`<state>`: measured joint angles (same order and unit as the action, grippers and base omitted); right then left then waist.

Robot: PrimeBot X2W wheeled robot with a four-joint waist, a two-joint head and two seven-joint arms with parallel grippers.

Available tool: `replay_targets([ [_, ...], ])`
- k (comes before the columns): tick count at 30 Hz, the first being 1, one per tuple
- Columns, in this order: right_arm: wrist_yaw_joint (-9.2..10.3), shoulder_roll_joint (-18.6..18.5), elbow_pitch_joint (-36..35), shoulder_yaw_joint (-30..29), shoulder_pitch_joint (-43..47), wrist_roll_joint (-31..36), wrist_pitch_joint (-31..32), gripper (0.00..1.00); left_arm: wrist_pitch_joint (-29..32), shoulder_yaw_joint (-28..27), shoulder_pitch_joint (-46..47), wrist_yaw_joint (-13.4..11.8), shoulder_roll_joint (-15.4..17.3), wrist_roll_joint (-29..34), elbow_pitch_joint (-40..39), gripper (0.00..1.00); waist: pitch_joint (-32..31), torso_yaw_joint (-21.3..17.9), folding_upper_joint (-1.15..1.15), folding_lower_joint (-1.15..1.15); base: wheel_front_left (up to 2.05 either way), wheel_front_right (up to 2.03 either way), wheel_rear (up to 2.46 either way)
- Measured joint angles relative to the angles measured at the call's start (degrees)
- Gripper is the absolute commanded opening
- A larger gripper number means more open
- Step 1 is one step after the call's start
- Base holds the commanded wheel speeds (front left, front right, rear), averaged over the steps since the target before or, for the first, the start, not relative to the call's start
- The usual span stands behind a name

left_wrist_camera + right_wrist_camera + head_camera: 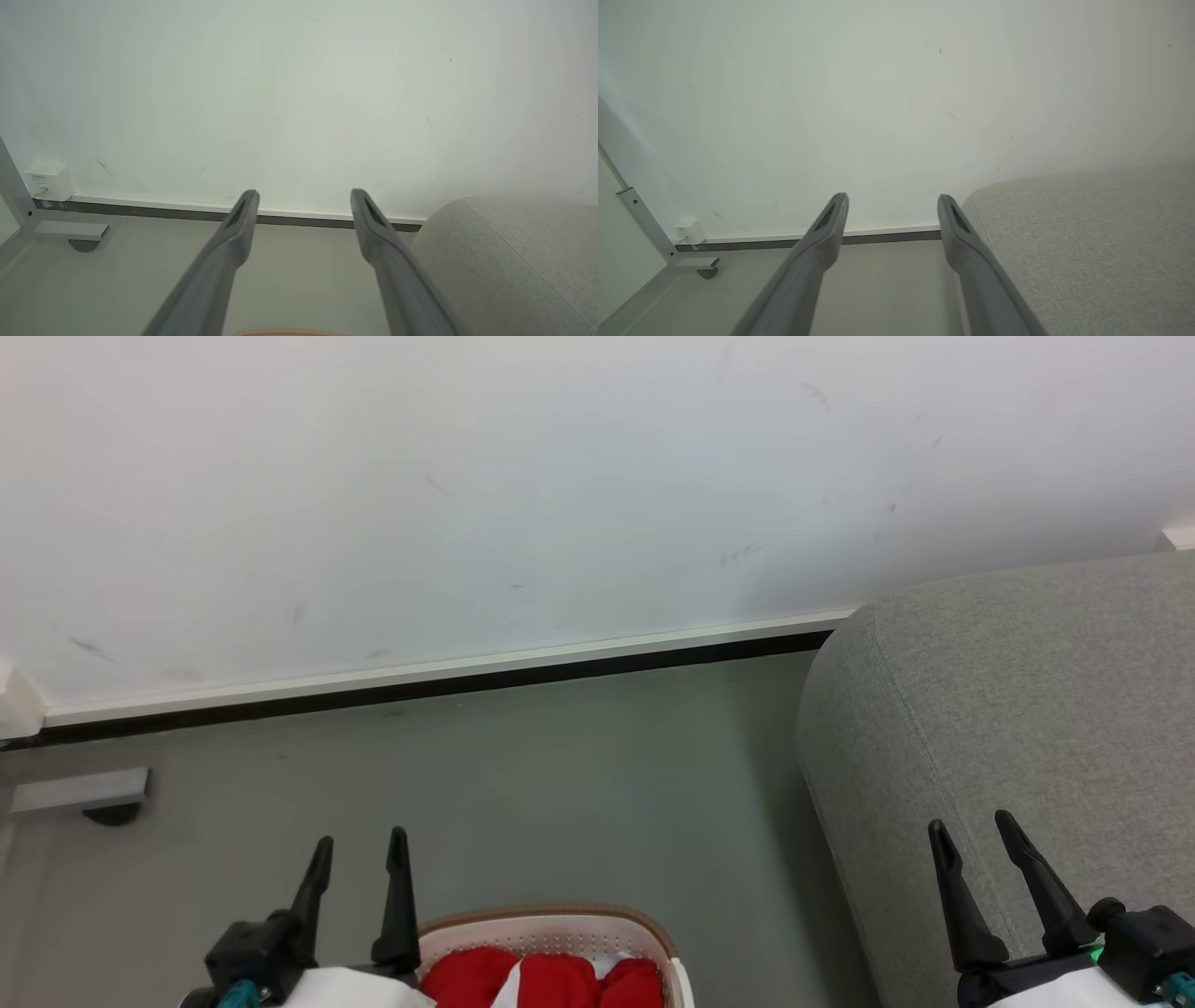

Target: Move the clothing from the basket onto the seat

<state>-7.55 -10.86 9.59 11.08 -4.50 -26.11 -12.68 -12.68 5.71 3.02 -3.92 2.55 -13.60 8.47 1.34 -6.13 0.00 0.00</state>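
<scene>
so, soft bright red fabric clothing (pixel 551 980) with white panels lies bunched in the cream perforated plastic basket (pixel 546 922), near the grey woven sofa seat (pixel 1027 691). probably light and floppy; pinch a raised top fold. left gripper (pixel 361 837) and right gripper (pixel 970 819) both spread, empty. head view shows the clothing; wrist views give white wall (pixel 299 93) and seat.

**Both grippers open, nothing held**

The left gripper (pixel 361 836) rises at the head view's lower left and the right gripper (pixel 969 819) at its lower right. Each has two dark fingers spread apart, and the right pair leans slightly leftward.
</scene>
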Motion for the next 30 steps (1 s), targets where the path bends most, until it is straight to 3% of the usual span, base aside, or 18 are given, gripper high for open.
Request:
replay_targets([
  [22,0.00,-0.80,-0.30,2.11,-0.12,6.77,-2.30,1.00,-2.38,0.92,-0.17,-1.19,0.11,8.70,-0.30,1.00,0.17,-0.45,0.00,0.00,0.00,0.00,0.00],
  [30,0.00,-0.70,-0.30,2.04,-0.15,7.00,-2.36,1.00,-2.45,0.91,-0.17,-1.25,0.12,8.92,-0.26,1.00,0.05,-0.45,0.00,0.00,0.00,0.00,0.00],
])
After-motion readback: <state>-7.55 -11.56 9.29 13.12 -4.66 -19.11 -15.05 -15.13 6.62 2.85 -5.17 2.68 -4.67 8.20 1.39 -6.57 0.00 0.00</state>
